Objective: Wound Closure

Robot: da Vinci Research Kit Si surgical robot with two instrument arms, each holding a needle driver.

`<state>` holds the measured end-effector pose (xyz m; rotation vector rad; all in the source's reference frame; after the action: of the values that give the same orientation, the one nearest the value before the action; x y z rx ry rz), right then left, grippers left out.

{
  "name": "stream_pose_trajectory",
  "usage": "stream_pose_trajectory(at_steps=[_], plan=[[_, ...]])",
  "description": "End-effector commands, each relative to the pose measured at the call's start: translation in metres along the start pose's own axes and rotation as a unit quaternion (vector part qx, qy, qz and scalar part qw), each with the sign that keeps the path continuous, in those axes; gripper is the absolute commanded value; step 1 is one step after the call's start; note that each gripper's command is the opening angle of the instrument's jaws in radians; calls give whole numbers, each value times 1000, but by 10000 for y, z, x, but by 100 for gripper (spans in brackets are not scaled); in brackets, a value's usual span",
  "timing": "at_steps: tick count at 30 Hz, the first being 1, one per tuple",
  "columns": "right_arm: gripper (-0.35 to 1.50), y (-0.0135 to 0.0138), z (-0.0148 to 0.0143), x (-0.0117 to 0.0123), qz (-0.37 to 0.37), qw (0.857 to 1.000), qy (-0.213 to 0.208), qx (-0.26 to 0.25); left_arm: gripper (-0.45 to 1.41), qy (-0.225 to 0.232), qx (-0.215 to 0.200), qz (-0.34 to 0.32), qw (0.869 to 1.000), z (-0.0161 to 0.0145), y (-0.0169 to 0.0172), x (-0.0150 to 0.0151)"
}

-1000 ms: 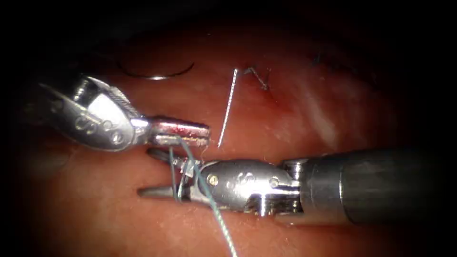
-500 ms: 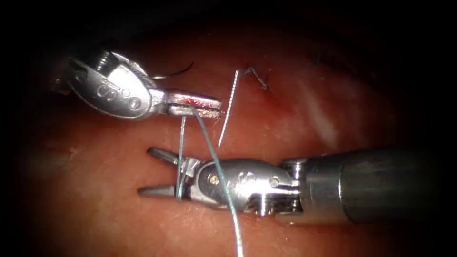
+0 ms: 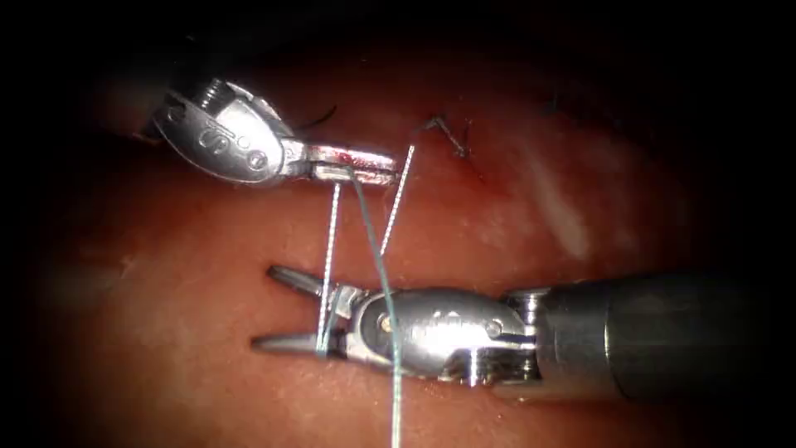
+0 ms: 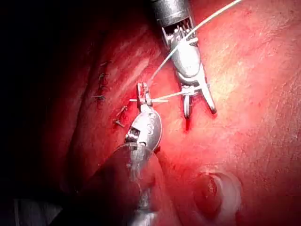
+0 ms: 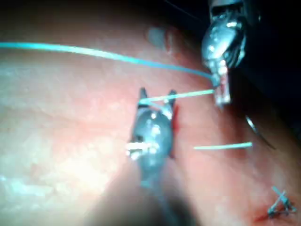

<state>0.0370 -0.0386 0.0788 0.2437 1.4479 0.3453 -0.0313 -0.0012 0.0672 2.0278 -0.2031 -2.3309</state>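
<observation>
Two grippers: left gripper (image 3: 365, 170) clamps thread (image 3: 330, 249); right gripper (image 3: 286, 311) gapes, holding nothing.

The thread (image 3: 332, 241) runs taut from the shut jaws of the left tool (image 3: 356, 170) down into the open jaws of the right tool (image 3: 286, 311); a second strand passes over the right tool's wrist. A free strand leads to a stitch (image 3: 452, 137) in the tissue (image 3: 207, 249). The needle (image 3: 319, 120) lies on the tissue behind the left tool, mostly hidden.

Both tools polished shiny metal, left (image 3: 365, 172) smeared with red fluid, right (image 3: 294, 314) on a matt grey shaft; thread (image 3: 375, 249) twisted, pale blue-green; tissue (image 3: 207, 390) wet, glossy
</observation>
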Motion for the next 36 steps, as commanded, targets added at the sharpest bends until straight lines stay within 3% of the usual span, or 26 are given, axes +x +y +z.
stream_pose_trajectory(at_steps=[1, 8, 22, 36], plan=[[46, -1, 8, -5, -4, 1000, 6, 3, -45, 2, 0, 3, 1000, 6, 0, -10], [37, 0, 8, -6, 14, 999, 43, 11, -45, 21, 3, 2, 1000, 0, 7, -31], [37, 10, 6, -4, 70, 987, 142, 10, -45, 64, 14, 2, 998, -23, 13, -30], [37, 32, -14, 11, 87, 982, 165, -17, -45, 81, -5, 10, 997, -45, 38, -28]])
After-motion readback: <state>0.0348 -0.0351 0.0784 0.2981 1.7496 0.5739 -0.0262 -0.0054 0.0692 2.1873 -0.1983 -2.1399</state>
